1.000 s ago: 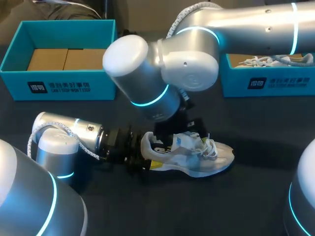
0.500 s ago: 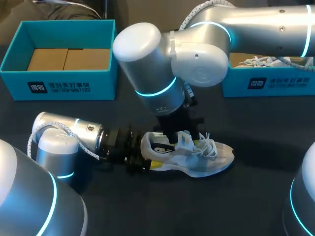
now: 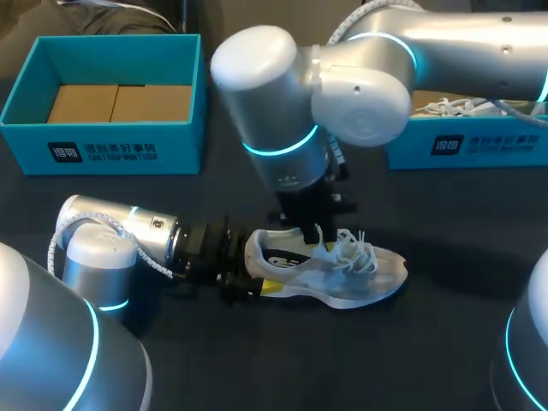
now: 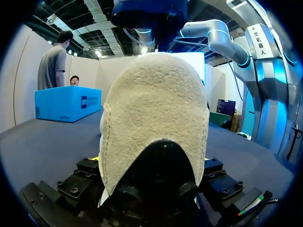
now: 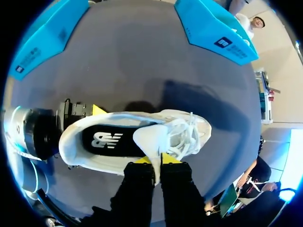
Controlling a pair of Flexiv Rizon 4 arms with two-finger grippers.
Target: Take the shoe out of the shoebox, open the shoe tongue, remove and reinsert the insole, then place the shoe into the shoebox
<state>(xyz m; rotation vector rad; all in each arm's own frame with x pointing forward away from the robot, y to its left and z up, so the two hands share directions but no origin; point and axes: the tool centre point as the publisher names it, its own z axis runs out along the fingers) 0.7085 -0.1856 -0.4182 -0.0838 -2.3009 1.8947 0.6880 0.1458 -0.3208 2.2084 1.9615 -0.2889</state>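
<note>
The shoe (image 3: pixel 330 274) is on the table (image 3: pixel 257 360), left hand (image 3: pixel 259 270) at heel (image 3: pixel 251 250), right hand (image 5: pixel 155 160) at tongue (image 5: pixel 150 139).

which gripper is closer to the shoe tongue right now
Right. The right gripper is pinching the tongue itself, from above. The left gripper clamps the heel of the shoe, at the opposite end from the tongue.

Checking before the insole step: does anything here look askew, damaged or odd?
Nothing stands out. The white mesh sneaker sits upright on its sole on the dark table, its heel clamped in the left gripper, its tongue pinched in the right gripper. Its loose laces suit the step.
</note>
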